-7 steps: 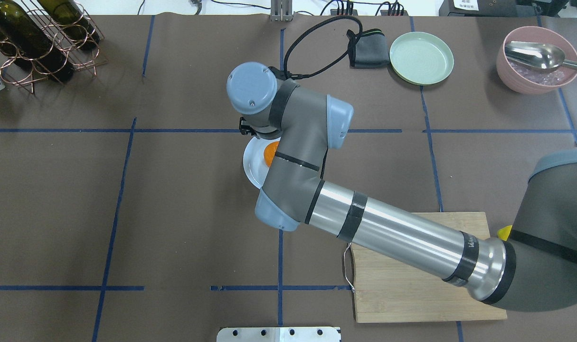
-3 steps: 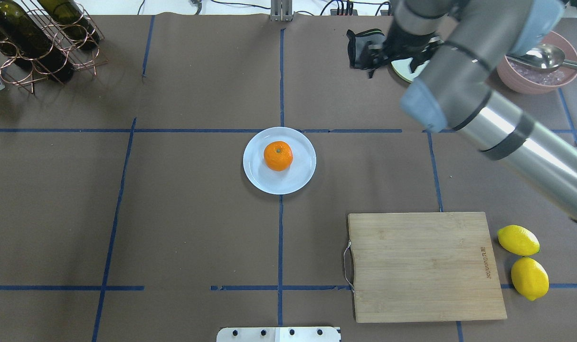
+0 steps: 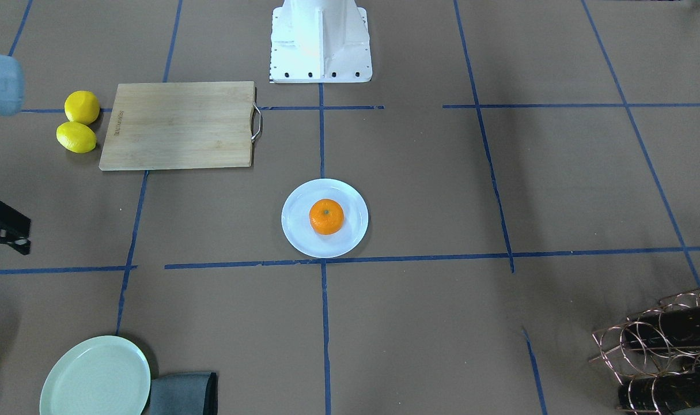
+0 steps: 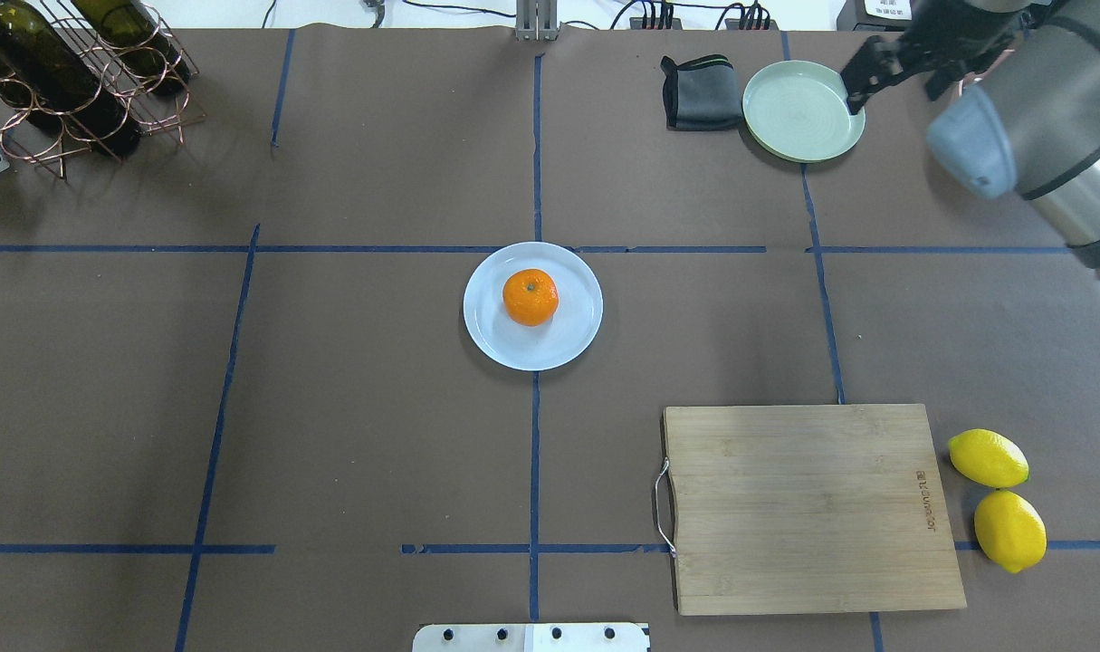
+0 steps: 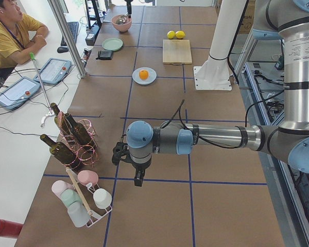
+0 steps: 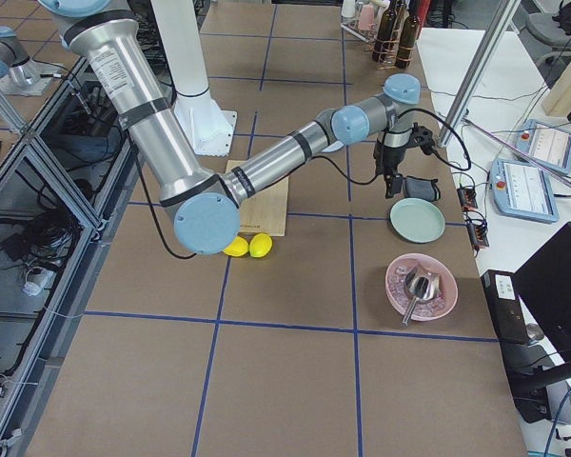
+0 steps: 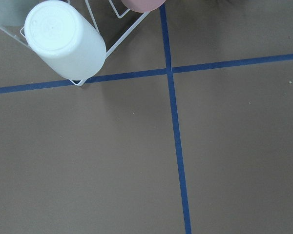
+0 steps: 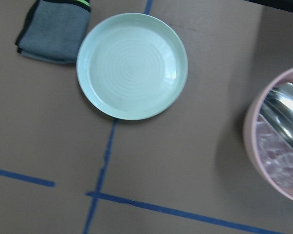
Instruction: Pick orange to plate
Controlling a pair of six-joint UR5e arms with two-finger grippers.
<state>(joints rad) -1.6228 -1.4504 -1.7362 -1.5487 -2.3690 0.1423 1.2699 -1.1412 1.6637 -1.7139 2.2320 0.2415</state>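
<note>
The orange (image 4: 530, 297) rests in the middle of the pale bluish-white plate (image 4: 491, 337) at the table's centre, also seen in the front view as orange (image 3: 326, 217) on plate (image 3: 295, 233). Nothing touches either. My right gripper (image 4: 857, 91) hangs far off at the back right, beside the pale green plate, with its fingers apart and empty; it shows at the front view's left edge as gripper (image 3: 24, 236). My left gripper (image 5: 139, 177) hovers over bare table near the cup rack, open and empty.
A pale green plate (image 4: 803, 110) and a grey cloth (image 4: 699, 91) lie at the back right, with a pink bowl (image 8: 278, 141) holding a metal scoop beyond. A wooden cutting board (image 4: 803, 507) and two lemons (image 4: 989, 457) sit front right. A bottle rack (image 4: 70, 81) stands back left.
My right arm has swung away from over the plate to the back right corner. The orange stays on the plate, uncovered.
</note>
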